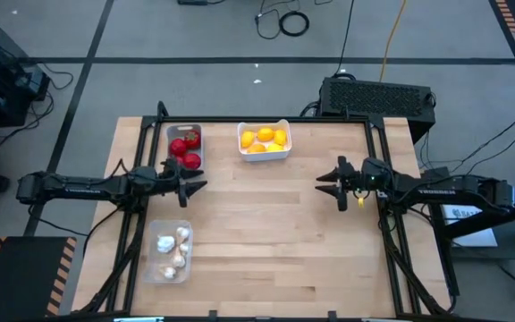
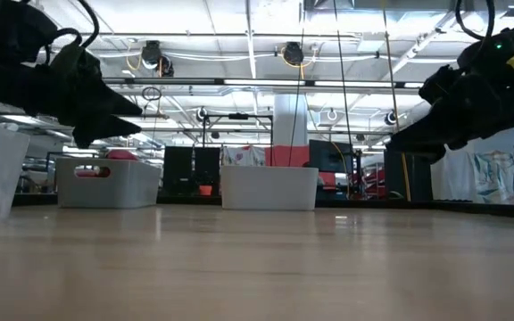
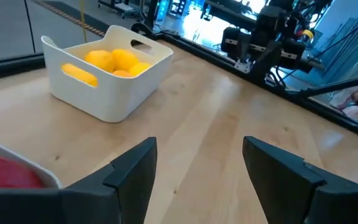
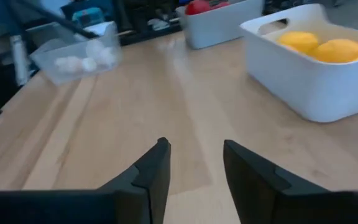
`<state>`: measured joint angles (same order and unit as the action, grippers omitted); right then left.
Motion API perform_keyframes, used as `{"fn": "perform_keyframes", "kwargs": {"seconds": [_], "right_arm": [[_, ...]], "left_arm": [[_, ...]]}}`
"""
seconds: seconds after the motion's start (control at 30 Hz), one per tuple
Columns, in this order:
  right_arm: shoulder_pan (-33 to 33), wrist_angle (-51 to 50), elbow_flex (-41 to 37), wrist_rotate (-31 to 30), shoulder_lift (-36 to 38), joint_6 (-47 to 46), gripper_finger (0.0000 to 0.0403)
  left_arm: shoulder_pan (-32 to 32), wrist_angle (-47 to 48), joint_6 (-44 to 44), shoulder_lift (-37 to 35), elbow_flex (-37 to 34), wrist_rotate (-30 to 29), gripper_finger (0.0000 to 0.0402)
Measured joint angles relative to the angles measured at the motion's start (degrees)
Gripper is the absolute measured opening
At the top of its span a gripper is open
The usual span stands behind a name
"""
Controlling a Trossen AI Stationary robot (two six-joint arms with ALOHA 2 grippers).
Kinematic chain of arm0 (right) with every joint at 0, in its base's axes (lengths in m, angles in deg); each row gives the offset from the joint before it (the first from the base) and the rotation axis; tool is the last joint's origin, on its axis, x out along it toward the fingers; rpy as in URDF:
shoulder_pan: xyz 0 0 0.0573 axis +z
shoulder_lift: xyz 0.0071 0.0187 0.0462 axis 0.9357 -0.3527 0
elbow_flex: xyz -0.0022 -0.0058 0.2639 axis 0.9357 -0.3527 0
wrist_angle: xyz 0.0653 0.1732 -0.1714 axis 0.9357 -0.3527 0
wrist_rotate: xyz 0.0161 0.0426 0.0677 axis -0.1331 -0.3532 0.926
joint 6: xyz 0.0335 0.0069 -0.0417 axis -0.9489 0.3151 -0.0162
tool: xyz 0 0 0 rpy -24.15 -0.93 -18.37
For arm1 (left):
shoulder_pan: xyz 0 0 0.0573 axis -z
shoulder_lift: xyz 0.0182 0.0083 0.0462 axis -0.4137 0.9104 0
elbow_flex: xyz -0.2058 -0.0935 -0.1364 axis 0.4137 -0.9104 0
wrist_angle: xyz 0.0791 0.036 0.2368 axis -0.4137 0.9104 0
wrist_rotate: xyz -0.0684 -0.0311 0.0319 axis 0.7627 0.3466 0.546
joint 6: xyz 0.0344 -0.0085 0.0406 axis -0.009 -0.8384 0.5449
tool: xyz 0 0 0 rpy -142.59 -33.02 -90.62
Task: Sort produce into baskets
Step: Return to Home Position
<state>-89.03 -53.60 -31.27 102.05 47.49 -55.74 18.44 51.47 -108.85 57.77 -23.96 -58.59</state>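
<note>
With every piece of produce lying in one of three trays, two dark arms hang above the wooden table (image 1: 275, 233), facing each other across its middle. The left gripper (image 1: 195, 185) and the right gripper (image 1: 327, 186) both hold nothing, and each has its fingers spread apart.

Red tomatoes (image 1: 186, 152) fill the grey tray (image 1: 169, 134) at the far left of the table. Yellow-orange lemons (image 1: 265, 139) sit heaped in the white tray (image 1: 264, 157) just beside it. White garlic bulbs (image 1: 173, 246) rest in the clear tray (image 1: 150, 268) at the near left. No fruit or bulb shows loose on the wood.

The sorting looks finished, so the main hazard now appears to be the pull-back. The left arm crosses just beside the grey tray's near end, and the wrist view shows that tray's rim and a tomato close under the open fingers. A low or sideways retreat could clip the rim, shove the light tray or tip a round tomato out to roll across the bare boards. The clear tray lies near the same arm's path and could be nudged too. The right arm looks safer, with the white tray well apart from its gripper.
</note>
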Motion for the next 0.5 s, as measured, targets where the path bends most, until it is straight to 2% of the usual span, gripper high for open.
{"fn": "perform_keyframes", "kwargs": {"seconds": [0.17, 0.23, 0.33, 0.5], "right_arm": [[-0.13, -5.61, 0.02, 7.18, 3.59, 1.71, 0.0126], [-0.13, -9.84, 0.02, 8.18, 5.52, 1.70, 0.0120], [-0.18, -15.94, 0.00, 4.94, 8.94, 2.68, 0.0111], [-0.24, -20.32, 0.00, -2.97, 15.49, 6.67, 0.0092]], "left_arm": [[0.02, 0.51, -3.79, -0.79, 0.00, 0.65, 0.0246], [0.19, 1.93, -5.80, -1.43, 0.00, 0.63, 0.0246], [1.01, 3.62, -7.19, -2.30, 0.00, -0.84, 0.0246], [1.98, 4.03, -5.87, -4.14, 0.00, -5.28, 0.0246]]}}
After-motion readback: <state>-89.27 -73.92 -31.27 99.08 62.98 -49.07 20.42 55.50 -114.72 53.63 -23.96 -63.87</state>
